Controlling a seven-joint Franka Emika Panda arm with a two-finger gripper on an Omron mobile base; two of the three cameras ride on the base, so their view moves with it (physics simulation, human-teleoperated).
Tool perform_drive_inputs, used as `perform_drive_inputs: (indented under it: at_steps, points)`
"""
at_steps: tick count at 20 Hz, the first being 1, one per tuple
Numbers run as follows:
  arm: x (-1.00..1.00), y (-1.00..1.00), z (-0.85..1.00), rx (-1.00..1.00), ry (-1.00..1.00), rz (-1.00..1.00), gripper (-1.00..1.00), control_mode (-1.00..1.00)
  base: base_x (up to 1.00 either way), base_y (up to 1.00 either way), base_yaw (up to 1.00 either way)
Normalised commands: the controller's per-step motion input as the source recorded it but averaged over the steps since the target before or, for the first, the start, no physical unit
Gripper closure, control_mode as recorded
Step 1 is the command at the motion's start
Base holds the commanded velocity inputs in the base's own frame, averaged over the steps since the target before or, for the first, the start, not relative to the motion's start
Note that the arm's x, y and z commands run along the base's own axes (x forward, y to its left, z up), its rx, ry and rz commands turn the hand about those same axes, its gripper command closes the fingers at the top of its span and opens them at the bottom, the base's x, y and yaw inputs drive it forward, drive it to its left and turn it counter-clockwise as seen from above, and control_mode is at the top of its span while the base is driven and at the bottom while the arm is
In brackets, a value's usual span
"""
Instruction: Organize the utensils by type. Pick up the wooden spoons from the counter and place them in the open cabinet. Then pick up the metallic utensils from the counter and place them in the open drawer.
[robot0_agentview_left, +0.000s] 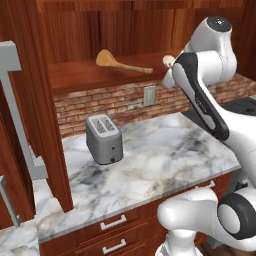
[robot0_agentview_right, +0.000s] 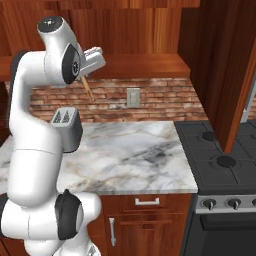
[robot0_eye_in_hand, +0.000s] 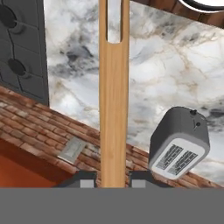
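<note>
Jaws clamped on the handle of the slim pale tan wooden spoon (robot0_eye_in_hand: 113, 109), we hold it high over the white marble bench (robot0_agentview_left: 165, 150), seemingly near the cabinet shelf (robot0_agentview_left: 80, 75) where the larger orange-brown wooden spoon (robot0_agentview_left: 120, 62) lies; a careless release risks knocking it or dropping ours onto the grey toaster (robot0_agentview_left: 104, 138).

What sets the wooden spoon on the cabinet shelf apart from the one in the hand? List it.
The shelf spoon lies flat on the cabinet shelf, free; the held spoon is clamped in the hand, above the counter. The shelf spoon's bowl looks orange-brown; the held spoon's bowl looks paler. Both are wooden.
</note>
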Motion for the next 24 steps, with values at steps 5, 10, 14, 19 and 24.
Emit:
perform_drive_inputs:
  at_steps: [5,10,14,19,24]
  points:
    - [0.19,0.00,0.00,0.04,0.16,0.00,1.00,-1.00,0.00,0.00,0.00]
    - [0.05,0.02,0.01,0.06,0.06,-0.07,1.00,-1.00,0.00,0.00,0.00]
    - [0.02,0.18,0.12,0.03,0.04,-0.13,1.00,-1.00,0.00,0.00,0.00]
    - [0.00,0.30,0.15,0.02,0.00,-0.15,1.00,-1.00,0.00,0.00,0.00]
    - [0.05,0.08,0.02,0.13,0.00,-0.11,1.00,-1.00,0.00,0.00,0.00]
